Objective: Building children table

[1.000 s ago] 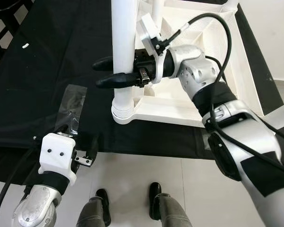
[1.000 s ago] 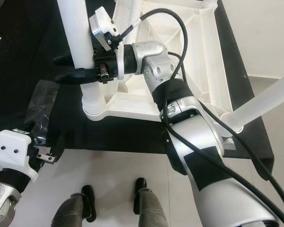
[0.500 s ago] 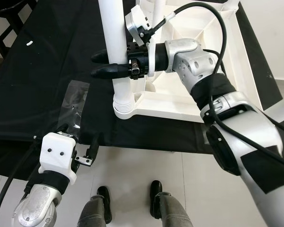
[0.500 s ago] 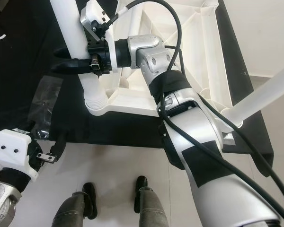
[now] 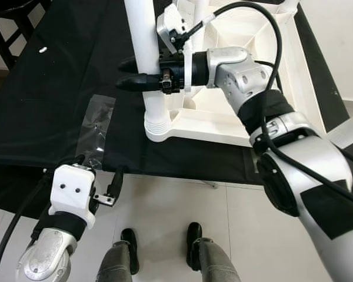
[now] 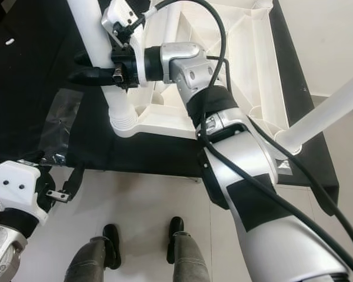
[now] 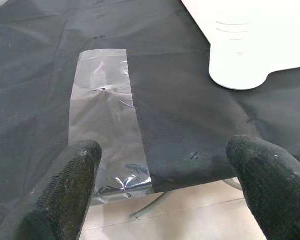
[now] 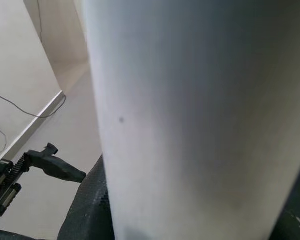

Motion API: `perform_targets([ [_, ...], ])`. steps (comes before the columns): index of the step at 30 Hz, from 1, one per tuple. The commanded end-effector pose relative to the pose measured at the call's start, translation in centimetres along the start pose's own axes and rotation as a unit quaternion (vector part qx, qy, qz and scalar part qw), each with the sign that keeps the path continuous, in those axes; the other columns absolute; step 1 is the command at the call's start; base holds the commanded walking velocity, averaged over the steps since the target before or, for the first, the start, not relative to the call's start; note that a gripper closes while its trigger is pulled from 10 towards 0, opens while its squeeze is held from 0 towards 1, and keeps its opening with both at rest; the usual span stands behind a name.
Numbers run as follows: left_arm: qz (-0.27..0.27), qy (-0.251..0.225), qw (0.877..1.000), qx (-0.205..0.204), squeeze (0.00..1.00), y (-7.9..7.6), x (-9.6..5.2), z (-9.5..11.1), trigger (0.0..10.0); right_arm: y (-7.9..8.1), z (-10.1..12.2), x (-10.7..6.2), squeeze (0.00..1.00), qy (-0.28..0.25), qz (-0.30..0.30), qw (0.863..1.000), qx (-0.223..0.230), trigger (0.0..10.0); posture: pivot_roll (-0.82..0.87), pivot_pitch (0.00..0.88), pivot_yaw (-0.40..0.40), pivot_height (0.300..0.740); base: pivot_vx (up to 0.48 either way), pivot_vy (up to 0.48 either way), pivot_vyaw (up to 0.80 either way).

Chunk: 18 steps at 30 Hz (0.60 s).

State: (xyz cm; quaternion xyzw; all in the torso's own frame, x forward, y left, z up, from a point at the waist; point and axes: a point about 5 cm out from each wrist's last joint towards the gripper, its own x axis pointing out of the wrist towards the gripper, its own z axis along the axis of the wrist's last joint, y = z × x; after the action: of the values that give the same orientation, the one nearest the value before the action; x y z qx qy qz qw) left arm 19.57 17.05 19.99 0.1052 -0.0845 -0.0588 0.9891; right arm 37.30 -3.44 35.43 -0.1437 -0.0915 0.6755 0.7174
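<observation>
A white children's table (image 5: 223,126) lies upside down on a black cloth. A white table leg (image 5: 142,47) stands upright in its near-left corner socket (image 5: 156,126). My right gripper (image 5: 122,74) is shut on this leg a little above the ribbed collar, one black finger on each side; the right wrist view shows the leg (image 8: 190,115) close up between them. My left gripper (image 7: 165,185) hangs open and holds nothing at the cloth's front edge. It is near a clear plastic bag (image 7: 102,115).
Another fitted leg (image 6: 329,111) sticks out at the right and a third (image 5: 200,12) rises at the back. A small white piece (image 5: 42,50) lies on the cloth at far left. A dark chair (image 5: 12,23) stands beyond. My feet (image 5: 159,247) are on pale tiles.
The view has shifted slightly. My right gripper keeps its hold on the leg at the same height above the socket. The left gripper stays open by the bag.
</observation>
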Motion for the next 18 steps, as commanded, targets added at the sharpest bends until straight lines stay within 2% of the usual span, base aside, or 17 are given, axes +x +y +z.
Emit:
perform_targets([
  [1,-0.004,0.009,1.0,0.0,0.0,-0.3,-0.2,-0.5,10.0,0.5,-2.7,-0.8,0.0,0.013,0.011,1.0,0.017,10.0,0.02,0.418,-0.077,0.74,0.0,0.0,0.0],
  [7,-0.004,0.009,1.0,0.001,0.0,-0.3,-0.2,-0.5,10.0,1.2,-1.9,-1.2,0.0,-0.028,0.052,0.998,-0.034,10.0,0.02,0.412,-0.076,0.74,0.0,0.0,0.0],
  [18,-0.003,0.008,1.0,0.002,0.0,-0.3,-0.1,-0.5,10.0,1.4,-2.1,-2.0,0.0,-0.062,0.048,0.997,-0.017,10.0,0.02,0.413,-0.072,0.74,0.0,0.0,0.0],
])
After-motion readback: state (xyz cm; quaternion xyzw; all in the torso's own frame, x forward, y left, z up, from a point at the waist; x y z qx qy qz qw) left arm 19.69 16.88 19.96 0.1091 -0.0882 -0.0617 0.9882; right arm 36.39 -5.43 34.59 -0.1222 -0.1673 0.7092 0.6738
